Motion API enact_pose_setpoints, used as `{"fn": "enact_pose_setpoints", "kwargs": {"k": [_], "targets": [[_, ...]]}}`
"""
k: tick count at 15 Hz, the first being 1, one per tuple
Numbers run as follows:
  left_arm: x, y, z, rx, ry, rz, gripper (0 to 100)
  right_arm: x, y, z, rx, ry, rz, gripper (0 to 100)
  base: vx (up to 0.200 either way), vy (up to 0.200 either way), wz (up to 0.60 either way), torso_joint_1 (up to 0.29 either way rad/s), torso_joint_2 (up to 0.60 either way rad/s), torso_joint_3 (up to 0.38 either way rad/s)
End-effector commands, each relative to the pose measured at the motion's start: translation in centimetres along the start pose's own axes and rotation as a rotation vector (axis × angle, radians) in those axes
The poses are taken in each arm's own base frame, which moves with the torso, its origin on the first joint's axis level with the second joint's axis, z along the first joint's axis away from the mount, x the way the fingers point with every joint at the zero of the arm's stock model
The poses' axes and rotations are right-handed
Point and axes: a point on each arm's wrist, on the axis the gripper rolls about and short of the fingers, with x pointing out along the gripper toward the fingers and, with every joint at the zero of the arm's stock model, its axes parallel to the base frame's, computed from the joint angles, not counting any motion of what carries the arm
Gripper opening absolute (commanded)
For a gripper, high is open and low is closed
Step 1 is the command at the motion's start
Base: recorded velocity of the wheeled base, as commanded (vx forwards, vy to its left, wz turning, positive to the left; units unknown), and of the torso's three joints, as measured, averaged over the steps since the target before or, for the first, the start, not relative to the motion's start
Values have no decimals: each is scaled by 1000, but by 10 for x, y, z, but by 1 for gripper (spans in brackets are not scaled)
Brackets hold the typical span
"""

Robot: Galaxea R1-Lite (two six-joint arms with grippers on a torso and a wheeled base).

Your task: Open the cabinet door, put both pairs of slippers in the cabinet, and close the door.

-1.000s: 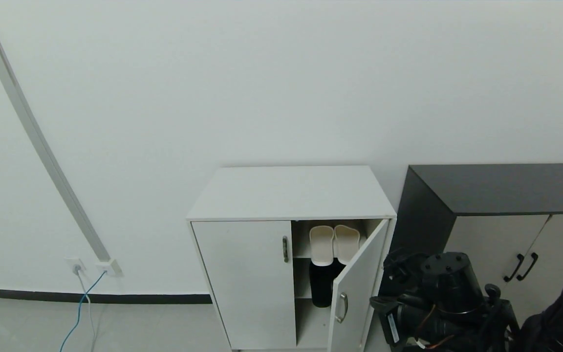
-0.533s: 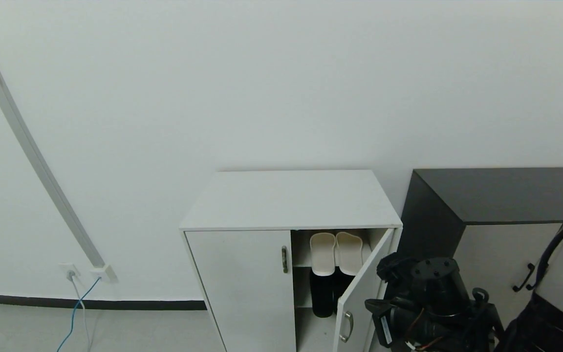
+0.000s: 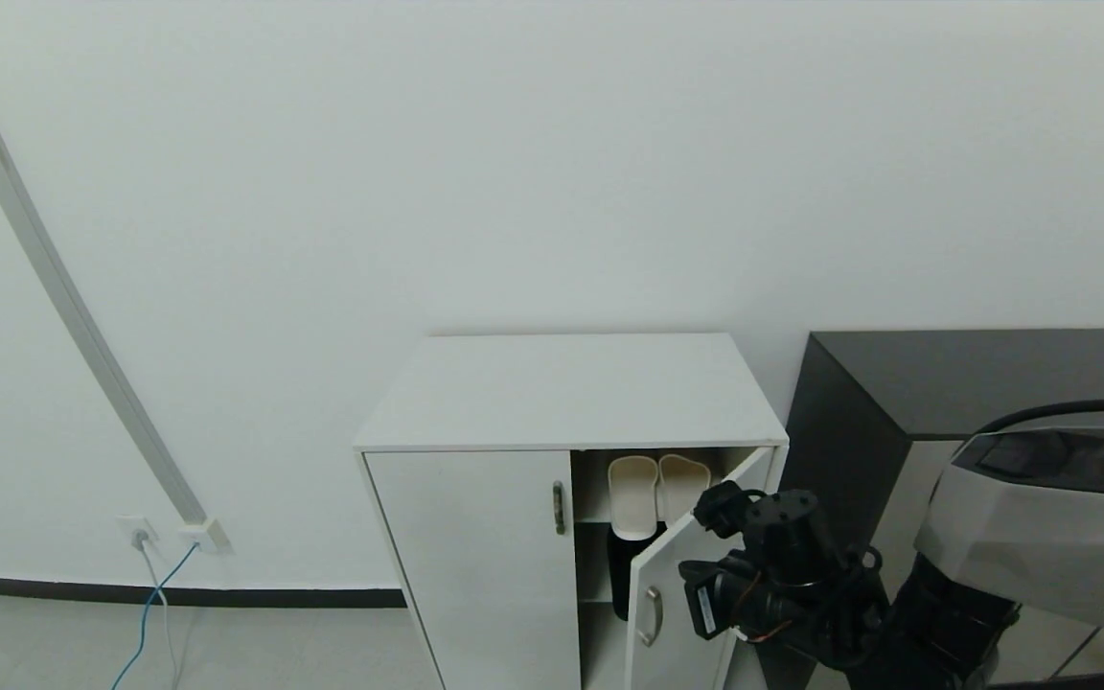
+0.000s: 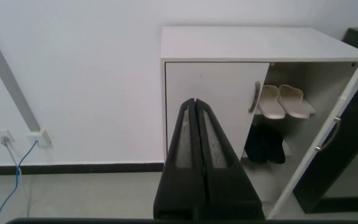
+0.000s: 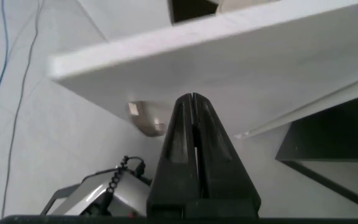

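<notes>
The white cabinet [image 3: 571,393] stands against the wall with its left door [image 3: 475,565] shut and its right door [image 3: 677,585] partly ajar. A cream pair of slippers [image 3: 657,487] lies on the upper shelf, and a black pair [image 3: 621,575] sits on the shelf below. My right gripper [image 3: 717,506] is shut and rests against the outer face of the right door [image 5: 229,46], close to its handle [image 5: 146,118]. My left gripper [image 4: 195,106] is shut with nothing in it, held back from the cabinet front. Beyond it are the cream slippers [image 4: 286,102] and the black slippers [image 4: 265,143].
A dark-topped cabinet [image 3: 897,383] stands directly right of the white one. A grey cable duct [image 3: 63,287] runs down the wall to sockets [image 3: 140,529] with a blue cable [image 3: 145,623] trailing to the floor on the left.
The right door has swung toward shut, narrowing the opening. My right arm has moved left along with it. The head camera shifted early on.
</notes>
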Motion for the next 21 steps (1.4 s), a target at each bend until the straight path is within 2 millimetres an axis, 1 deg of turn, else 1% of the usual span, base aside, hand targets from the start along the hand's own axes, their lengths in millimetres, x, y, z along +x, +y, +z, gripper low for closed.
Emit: {"fn": "enact_pose_setpoints", "kwargs": {"k": [1, 5, 8, 10, 17, 21], "targets": [[0, 0, 0, -1, 0, 1, 0, 19, -3, -6, 4, 12, -9, 0, 0, 0, 0, 0, 0, 0], [0, 0, 0, -1, 0, 1, 0, 39, -11, 0, 18, -22, -27, 0, 0, 0, 0, 0, 0, 0], [0, 0, 0, -1, 0, -1, 0, 54, -16, 10, 28, -66, -37, 0, 0, 0, 0, 0, 0, 0], [0, 0, 0, -1, 0, 1, 0, 63, -19, 14, 31, -65, -45, 0, 0, 0, 0, 0, 0, 0], [0, 0, 0, -2, 0, 1, 0, 85, -30, 15, 46, -96, -68, 0, 0, 0, 0, 0, 0, 0], [0, 0, 0, -2, 0, 1, 0, 92, -34, 18, 52, -113, -75, 0, 0, 0, 0, 0, 0, 0]]}}
